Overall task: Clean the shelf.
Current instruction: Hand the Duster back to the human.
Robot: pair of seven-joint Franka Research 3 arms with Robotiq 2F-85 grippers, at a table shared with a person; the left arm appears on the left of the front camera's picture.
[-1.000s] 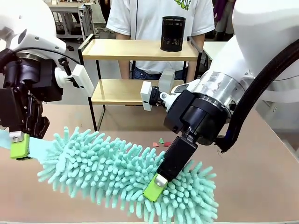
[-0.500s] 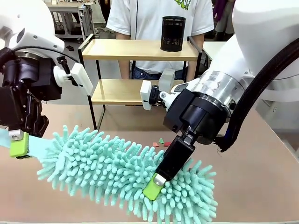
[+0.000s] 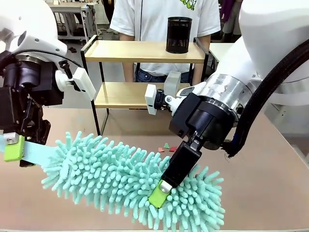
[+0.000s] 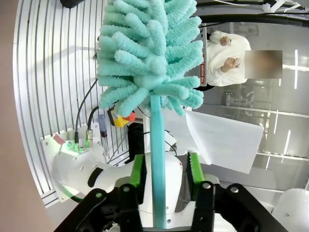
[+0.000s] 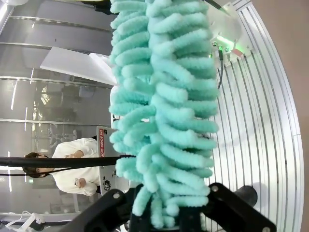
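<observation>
The shelf (image 3: 145,72) stands in the upper middle of the front view, at the far edge of the table (image 3: 270,179), with a person (image 3: 159,19) in a white shirt right behind it. A black mesh cup (image 3: 178,35) sits on the right part of its top board; the lower board is bare where it shows, and its right end is hidden behind the right arm's wrist.

In front of the shelf, across the lower half of the frame, a teal fluffy duster (image 3: 130,181) stretches from lower left to lower right, blocking the near table. A few small coloured scraps (image 3: 165,147) lie on the table just beyond it, below the shelf.

The right gripper (image 3: 159,193) comes down from the right and is pinched into the duster's fluffy head near its right end; in the right wrist view the teal strands rise from between its fingers.

The left gripper (image 4: 166,169) is at the far left of the front view. In the left wrist view its green pads (image 4: 195,166) stand spread a little apart on either side of the duster's flat teal handle (image 4: 158,159), with gaps showing; I cannot tell whether they touch it.
</observation>
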